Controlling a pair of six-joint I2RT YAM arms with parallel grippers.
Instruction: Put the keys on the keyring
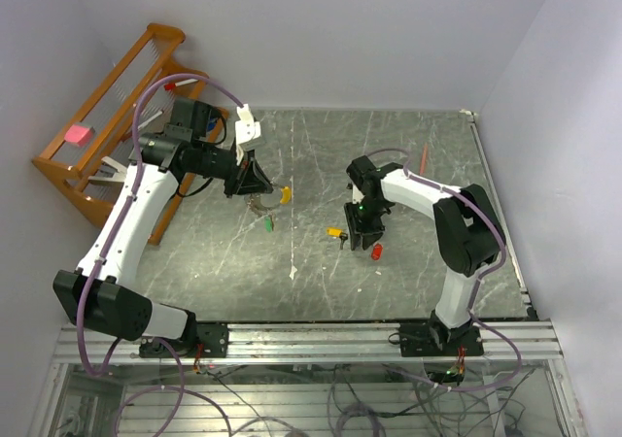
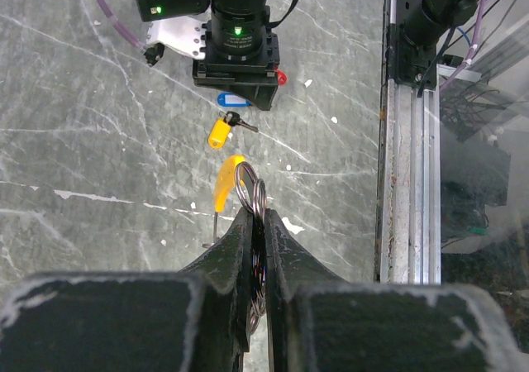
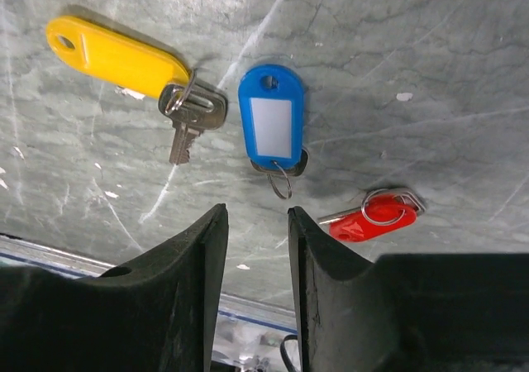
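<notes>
My left gripper (image 1: 255, 186) (image 2: 258, 215) is shut on the keyring (image 2: 250, 192), a silvery wire loop pinched edge-on between the jaws. Its yellow banana-shaped piece (image 2: 227, 182) (image 1: 284, 194) hangs just past the fingertips. A green key (image 1: 268, 224) hangs from the keyring below that gripper. My right gripper (image 1: 362, 231) (image 3: 256, 215) hovers open with nothing between its fingers, just above three keys. These are a yellow-tagged key (image 3: 116, 55) (image 1: 334, 232), a blue-tagged key (image 3: 271, 117) straight ahead of the jaws, and a red-tagged key (image 3: 376, 219) (image 1: 377, 252) beside the right finger.
A wooden rack (image 1: 107, 117) holding a pink item (image 1: 76, 134) leans at the back left, behind my left arm. A thin orange-red pencil (image 1: 424, 158) lies at the back right. The aluminium rail (image 1: 321, 338) runs along the near table edge.
</notes>
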